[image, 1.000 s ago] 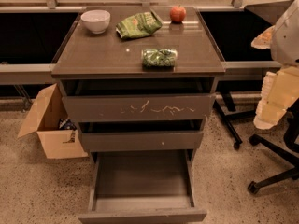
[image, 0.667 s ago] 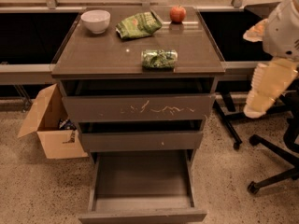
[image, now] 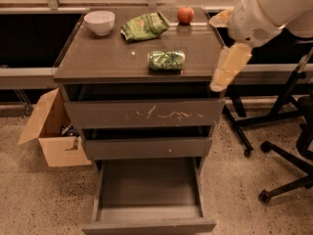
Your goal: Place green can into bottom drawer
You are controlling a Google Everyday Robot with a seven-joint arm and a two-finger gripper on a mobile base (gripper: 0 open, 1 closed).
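Four things lie on the surface (image: 105, 55), one of each: a can (image: 167, 60), a bowl (image: 100, 22), a bag (image: 144, 27) and an apple (image: 185, 14). The can is a short cylinder on its side with a mottled green wrap. It sits right of the middle, near the front edge and well apart from the other three. The bowl is white, round and smooth, at the back left corner. The bag is flat, crinkled and green, at the back centre, with the red, round apple to its right. The surface itself is a dark brown slab with a dull sheen and a raised rim.

Below it are three drawers, all grey-brown with plain flat fronts. The top drawer (image: 146, 112) bears white scratches across its front, and the middle drawer (image: 146, 147) is narrower. The bottom drawer (image: 146, 182) is pulled well out, showing a flat grey floor between straight walls.

One arm (image: 266, 9) comes in from the upper right, white and rounded. Its tool (image: 221, 80), cream and tapering, hangs slanted down just beside the surface's right front corner, apart from the can. It seems to hold nothing, and it is wide open.

One open cardboard box (image: 51, 131) stands on the speckled floor to the left. Black chair legs (image: 288, 173) on castors show at the right.
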